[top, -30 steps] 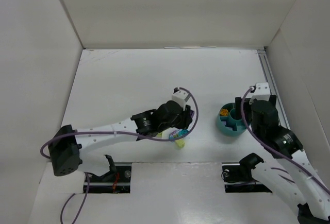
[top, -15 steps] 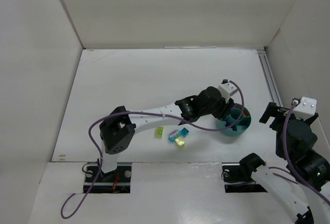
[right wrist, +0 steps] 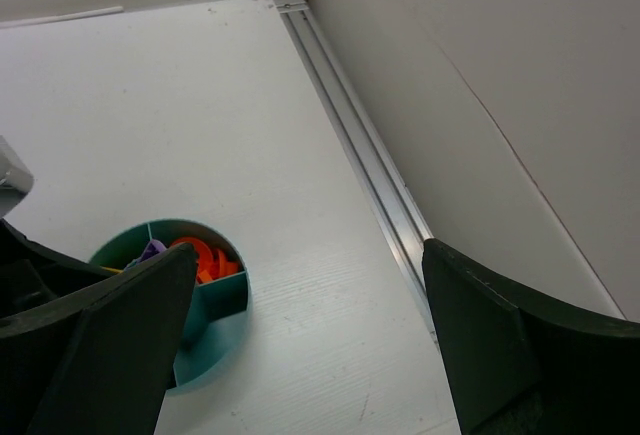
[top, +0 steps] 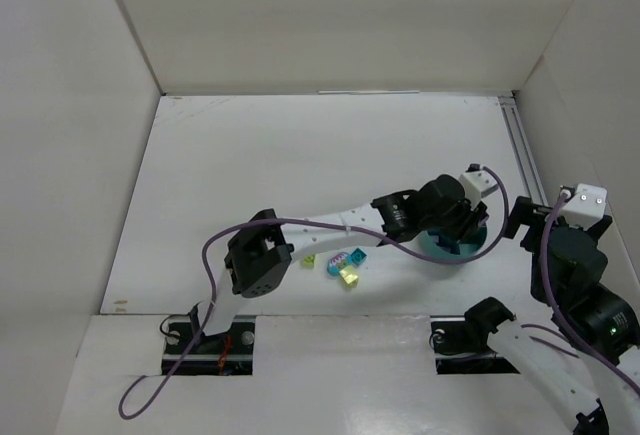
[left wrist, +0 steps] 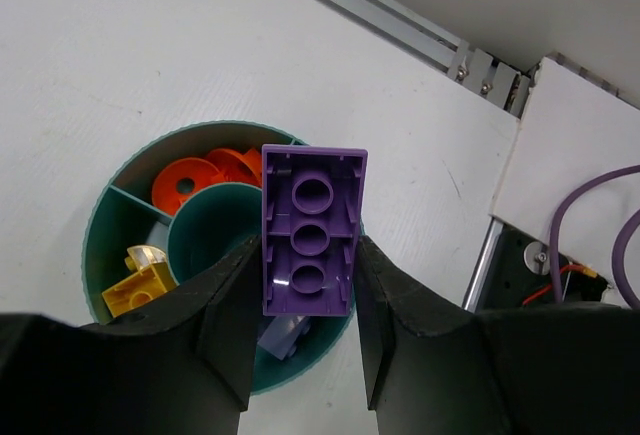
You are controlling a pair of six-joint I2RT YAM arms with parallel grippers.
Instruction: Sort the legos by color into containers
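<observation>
purple brick point(left wrist: 312, 230) in left gripper point(left wrist: 307, 277) — above bowl point(left wrist: 205, 240) (orange legos point(left wrist: 190, 180) inside)

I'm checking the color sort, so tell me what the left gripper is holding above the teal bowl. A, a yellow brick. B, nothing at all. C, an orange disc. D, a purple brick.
D: in the left wrist view, the left gripper is clamped on a purple brick, with the teal bowl below it.
</observation>
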